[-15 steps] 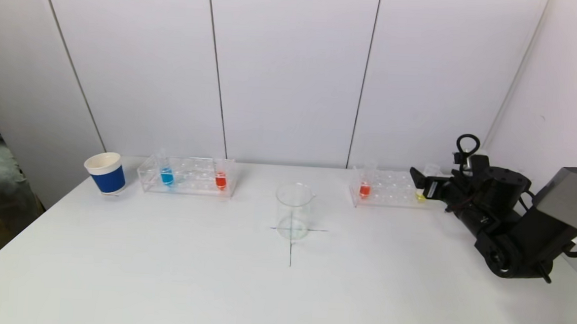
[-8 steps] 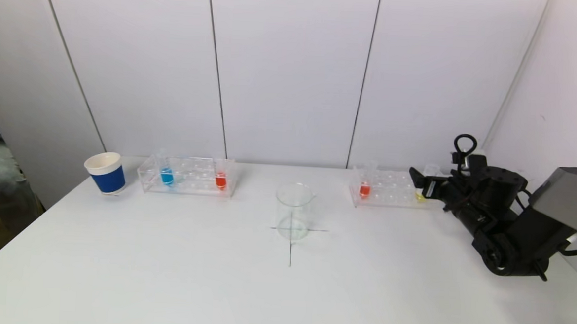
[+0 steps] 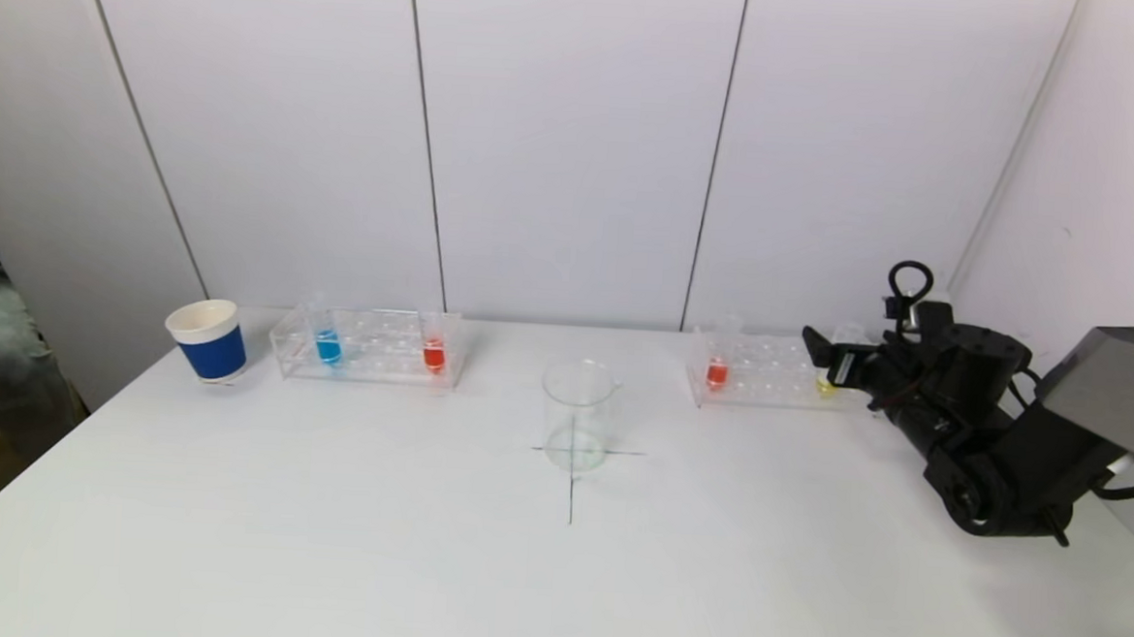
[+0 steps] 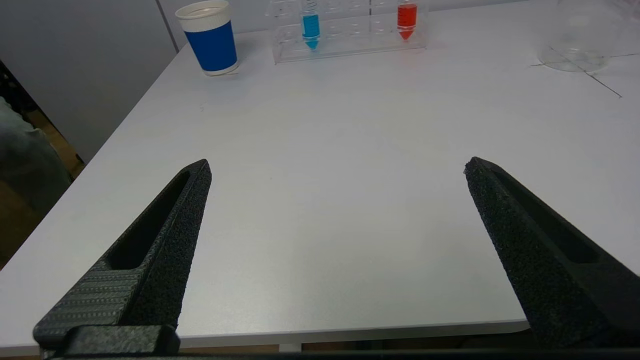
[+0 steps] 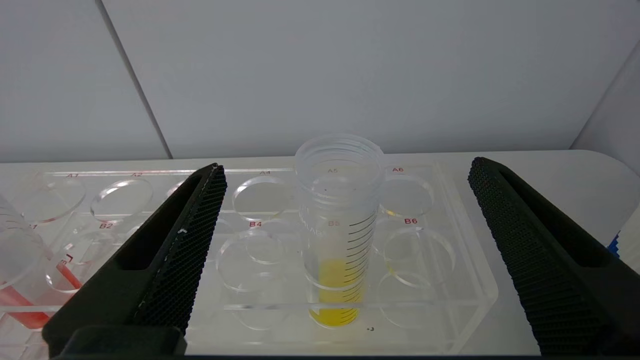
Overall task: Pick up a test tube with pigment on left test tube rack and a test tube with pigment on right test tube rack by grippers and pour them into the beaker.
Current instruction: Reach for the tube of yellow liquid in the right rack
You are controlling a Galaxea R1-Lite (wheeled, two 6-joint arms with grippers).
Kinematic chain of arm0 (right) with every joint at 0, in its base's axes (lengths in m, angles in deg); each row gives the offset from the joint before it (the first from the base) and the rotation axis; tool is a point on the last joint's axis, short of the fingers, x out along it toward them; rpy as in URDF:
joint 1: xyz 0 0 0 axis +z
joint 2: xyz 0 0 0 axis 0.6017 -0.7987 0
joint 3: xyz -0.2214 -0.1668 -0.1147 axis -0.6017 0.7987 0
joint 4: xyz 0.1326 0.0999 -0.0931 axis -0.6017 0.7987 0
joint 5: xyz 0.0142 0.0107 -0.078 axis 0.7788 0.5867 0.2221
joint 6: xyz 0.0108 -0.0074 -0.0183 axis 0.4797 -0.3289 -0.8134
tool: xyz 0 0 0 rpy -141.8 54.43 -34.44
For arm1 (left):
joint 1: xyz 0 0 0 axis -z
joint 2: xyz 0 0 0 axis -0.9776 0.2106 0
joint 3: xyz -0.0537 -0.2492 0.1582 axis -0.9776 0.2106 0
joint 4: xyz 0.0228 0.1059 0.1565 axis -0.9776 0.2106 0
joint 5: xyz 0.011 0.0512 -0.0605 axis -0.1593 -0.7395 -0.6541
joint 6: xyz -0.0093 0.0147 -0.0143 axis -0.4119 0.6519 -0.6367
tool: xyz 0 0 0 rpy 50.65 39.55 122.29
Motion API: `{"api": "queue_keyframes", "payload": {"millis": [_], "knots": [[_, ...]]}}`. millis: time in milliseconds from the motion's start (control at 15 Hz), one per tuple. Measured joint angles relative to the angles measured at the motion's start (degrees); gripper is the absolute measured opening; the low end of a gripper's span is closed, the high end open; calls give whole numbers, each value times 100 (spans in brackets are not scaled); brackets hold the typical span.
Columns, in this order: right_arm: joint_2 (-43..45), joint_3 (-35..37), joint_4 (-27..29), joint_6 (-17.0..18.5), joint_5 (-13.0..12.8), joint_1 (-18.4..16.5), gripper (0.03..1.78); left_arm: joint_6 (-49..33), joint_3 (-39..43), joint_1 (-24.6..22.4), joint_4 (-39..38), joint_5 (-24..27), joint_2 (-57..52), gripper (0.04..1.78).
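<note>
I read the right gripper [image 5: 345,172] jaws as spread wide and empty, level with the yellow tube [image 5: 337,230] at the right end of the right rack [image 3: 768,373]; the tube stands upright between them, touched by neither. Left gripper [image 4: 337,167] jaws are equally wide, holding nothing, well above the near desk [image 3: 419,544].

The red tube [image 3: 717,370] sits at the right rack's other end. The left rack [image 3: 371,345] holds a blue tube [image 3: 328,345] and an orange-red tube [image 3: 434,353]; a blue cup [image 3: 207,340] stands beside it. The beaker [image 3: 577,414] stands between the racks, on a drawn cross.

The yellow tube is uncapped, graduated, pigment filling only its bottom part.
</note>
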State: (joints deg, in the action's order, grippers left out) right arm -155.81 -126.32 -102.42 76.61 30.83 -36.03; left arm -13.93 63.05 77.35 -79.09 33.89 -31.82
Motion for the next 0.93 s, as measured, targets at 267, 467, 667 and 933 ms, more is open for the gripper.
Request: {"api": "queue_keyframes", "payload": {"millis": [267,467,667,933], "knots": [[-44,-82,61,-5,-4,7,176,0,0,-2,1,2,0,177],[-60,-115,74,-11,-4,16,176,0,0,0,0,-2,0,177],[-90,-149,83,-17,-6,22,176,0,0,0,1,0,0,177],[-101,-160,83,-20,-6,27,176,-2,0,0,1,2,0,177]]}}
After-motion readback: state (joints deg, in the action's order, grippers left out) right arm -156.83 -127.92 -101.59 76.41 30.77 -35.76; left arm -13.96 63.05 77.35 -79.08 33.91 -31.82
